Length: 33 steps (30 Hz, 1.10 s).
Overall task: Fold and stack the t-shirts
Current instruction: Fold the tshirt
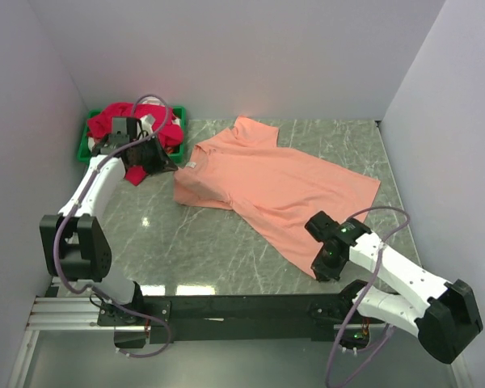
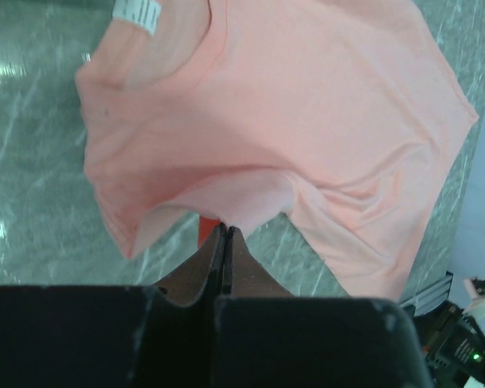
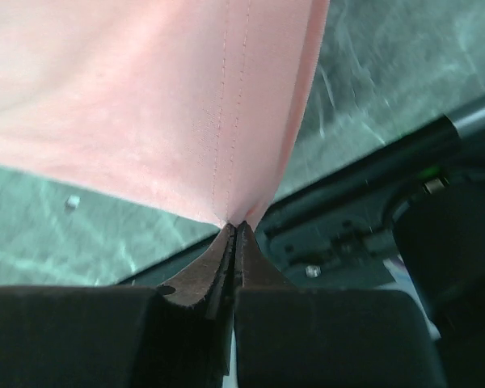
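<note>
Jaws on both grippers are pressed together, each clamped on cloth; the left gripper [image 2: 224,240] pinches a fold at the collar end of the salmon-peach t-shirt [image 1: 283,186], and the right gripper [image 3: 236,230] pinches the stitched hem corner at the opposite end.

We count one salmon-peach t-shirt, spread out and lying slantwise across the marbled grey-green table [image 1: 194,250], its collar end near the back left and its hem near the front right; one white label [image 2: 137,11] shows at its neckline. We count one green bin [image 1: 84,144] in the back left corner, holding a heap of crimson t-shirts [image 1: 117,120]; the heap is bunched and spills over the bin's near rim, so we cannot tell how many shirts it contains. We count two arms, each trailing one purple cable.

From above, the left arm covers part of the heap and the bin; some paler cloth shows in the heap, but we cannot say what it is. From the right wrist, only the hem corner of the shirt is visible. Beside the left fingertips, a small orange-red patch shows under the cloth; we cannot make out what it is.
</note>
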Tool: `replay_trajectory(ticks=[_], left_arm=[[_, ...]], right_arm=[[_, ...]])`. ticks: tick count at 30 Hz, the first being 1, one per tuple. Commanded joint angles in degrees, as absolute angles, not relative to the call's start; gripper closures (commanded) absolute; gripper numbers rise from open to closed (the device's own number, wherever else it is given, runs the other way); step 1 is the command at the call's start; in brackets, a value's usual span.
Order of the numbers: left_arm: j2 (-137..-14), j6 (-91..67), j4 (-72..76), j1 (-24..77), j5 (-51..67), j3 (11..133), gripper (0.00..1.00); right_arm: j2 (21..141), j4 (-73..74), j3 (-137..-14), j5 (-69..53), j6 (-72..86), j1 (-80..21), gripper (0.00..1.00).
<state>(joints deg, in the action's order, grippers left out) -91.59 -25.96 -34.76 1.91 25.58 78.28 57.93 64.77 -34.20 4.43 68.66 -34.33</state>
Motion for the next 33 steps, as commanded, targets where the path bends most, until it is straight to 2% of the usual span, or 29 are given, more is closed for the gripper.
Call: replay_trajectory(ticks=[1,11,24,33], left_arm=[[-85.9,-24.7,-34.4,2.2,25.7,74.5,0.99],[-74.3,-26.3,-38.6,3.3,22.6,64.8,0.99],[-64.0,-28.7,-47.1,3.8,17.7,59.3,0.99],[-70.0,-28.8,-41.4,3.9,21.0,62.4,0.99]], right_arm=[[55.4,73.6,-39.4,4.9,67.9,-34.7,1.00],[51.3,77.8,-40.4,2.8,68.3,-34.8,1.00],[49.7,79.3,-41.7,2.5,67.6,-34.7,1.00],[50.9,70.8,-39.4,0.5,70.2,-34.5,1.00]])
